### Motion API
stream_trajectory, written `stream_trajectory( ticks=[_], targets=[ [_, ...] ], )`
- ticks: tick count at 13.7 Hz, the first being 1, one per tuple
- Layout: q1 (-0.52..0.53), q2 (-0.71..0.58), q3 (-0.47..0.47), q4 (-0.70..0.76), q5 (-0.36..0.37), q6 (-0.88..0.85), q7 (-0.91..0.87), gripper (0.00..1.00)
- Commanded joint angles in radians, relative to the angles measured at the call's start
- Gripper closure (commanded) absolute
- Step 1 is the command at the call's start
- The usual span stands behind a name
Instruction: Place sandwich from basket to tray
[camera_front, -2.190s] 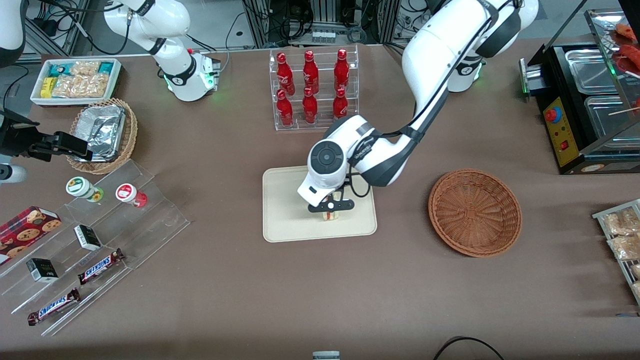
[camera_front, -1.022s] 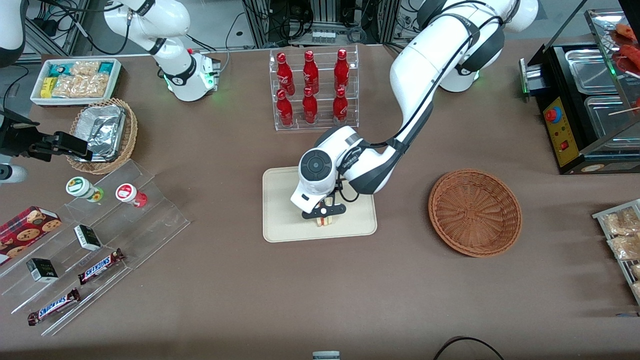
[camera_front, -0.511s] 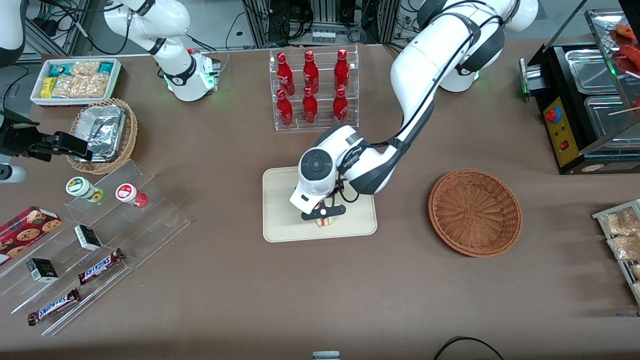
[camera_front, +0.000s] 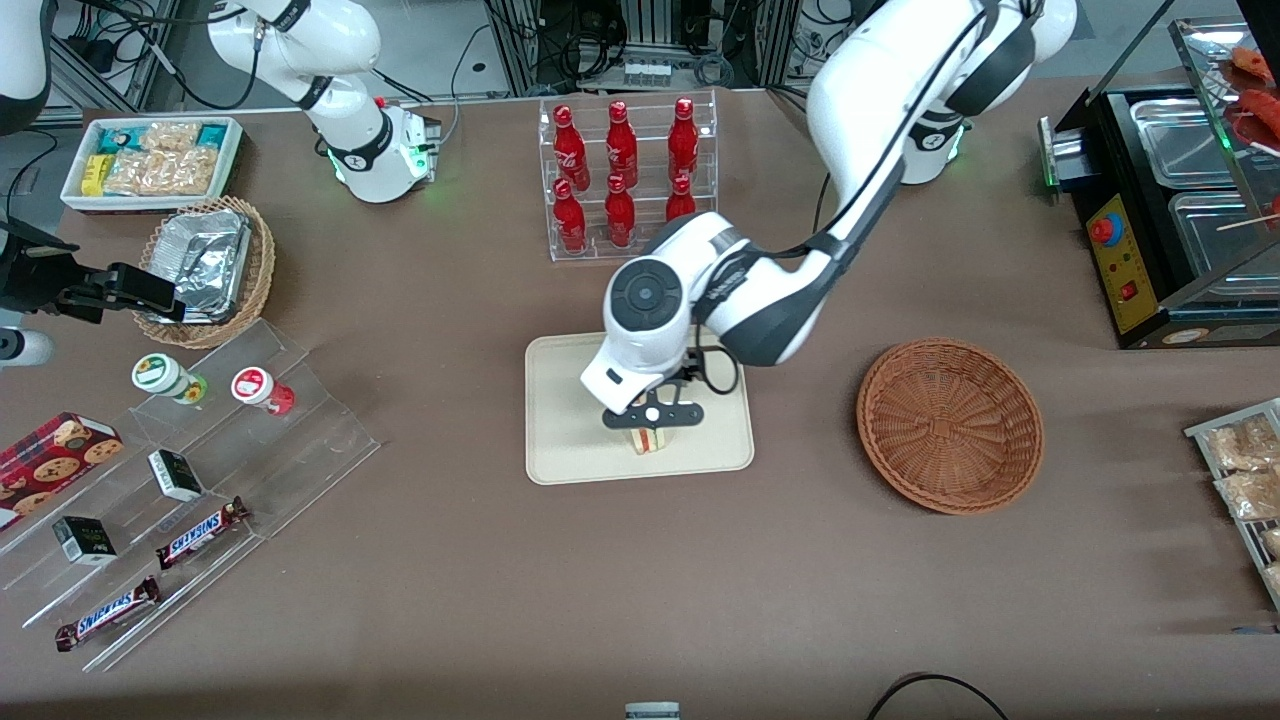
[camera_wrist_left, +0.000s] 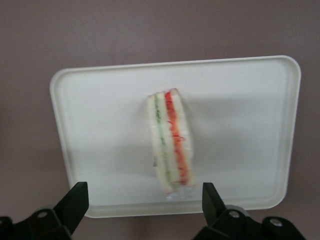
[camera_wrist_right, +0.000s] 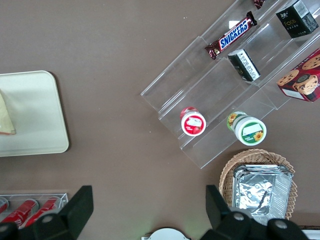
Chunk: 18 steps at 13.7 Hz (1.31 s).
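Resting on its side on the cream tray (camera_front: 570, 440), the sandwich (camera_wrist_left: 170, 141) shows its green and red filling stripes along the cut edge, lying clear of the left arm's gripper (camera_front: 651, 415), which hangs directly above it with its two black fingers (camera_wrist_left: 75, 204) spread wide apart and gripping nothing. From the wrist camera the fingertips frame the wedge on either side without touching it, and the whole rounded rectangle of the tray (camera_wrist_left: 240, 100) is visible under the bread, set on the brown table (camera_front: 640, 580). From the front, only a sliver of the sandwich (camera_front: 650, 441) peeks out beneath the gripper, on the part of the tray nearer the camera. The round reddish-brown wicker basket (camera_front: 950, 424) sits well apart from the tray, toward the working arm's end of the table, with nothing in it. A clear rack of red bottles (camera_front: 626, 180) stands farther from the camera than the tray. Toward the parked arm's end lie a tan basket lined with foil (camera_front: 205, 265), a white bin of snack packets (camera_front: 152, 160), and stepped clear shelves (camera_front: 200, 480) carrying chocolate bars (camera_front: 201, 532), small boxes and two lidded cups (camera_front: 168, 377). The parked arm's wrist camera catches one end of the tray (camera_wrist_right: 35, 125) and an edge of the sandwich (camera_wrist_right: 5, 120).
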<state>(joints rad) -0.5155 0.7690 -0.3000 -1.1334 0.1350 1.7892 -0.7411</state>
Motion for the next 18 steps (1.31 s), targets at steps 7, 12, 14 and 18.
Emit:
stream_trajectory(
  ticks=[7, 12, 14, 18],
  targets=[
    [0.282, -0.309, -0.005, -0.336, 0.008, -0.036, 0.311, 0.00],
    [0.426, -0.463, -0.005, -0.471, -0.003, -0.057, 0.564, 0.00],
    [0.481, -0.543, -0.005, -0.517, -0.003, -0.103, 0.633, 0.00],
    [0.532, -0.623, -0.005, -0.525, -0.014, -0.208, 0.674, 0.00]
  ],
)
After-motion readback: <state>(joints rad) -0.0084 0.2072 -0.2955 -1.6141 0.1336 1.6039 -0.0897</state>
